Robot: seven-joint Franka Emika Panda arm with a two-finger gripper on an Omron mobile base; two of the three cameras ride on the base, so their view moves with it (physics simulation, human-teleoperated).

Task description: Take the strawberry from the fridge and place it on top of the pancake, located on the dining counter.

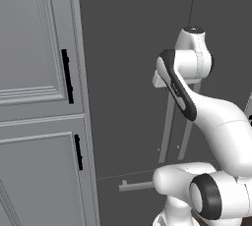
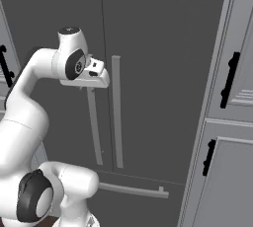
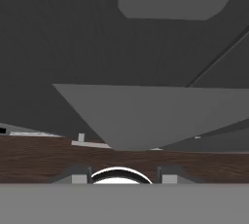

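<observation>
Fridge [image 2: 148, 48] doors closed, no writing.

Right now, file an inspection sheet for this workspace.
Surface: brown wood-look floor under the hand; no counter seen.
Job's things: fridge dark grey, doors shut, upright silver bar handles, drawer handle below. Strawberry, pancake: nothing seen.
Clutter: nothing seen.
Grippers: gripper at the top of the left door handle, open, holding nothing that can be seen; whether it touches the bar cannot be told.
Cables: nothing seen.
Surroundings: lighter grey panelled cabinets with black handles on both sides of the fridge.
</observation>
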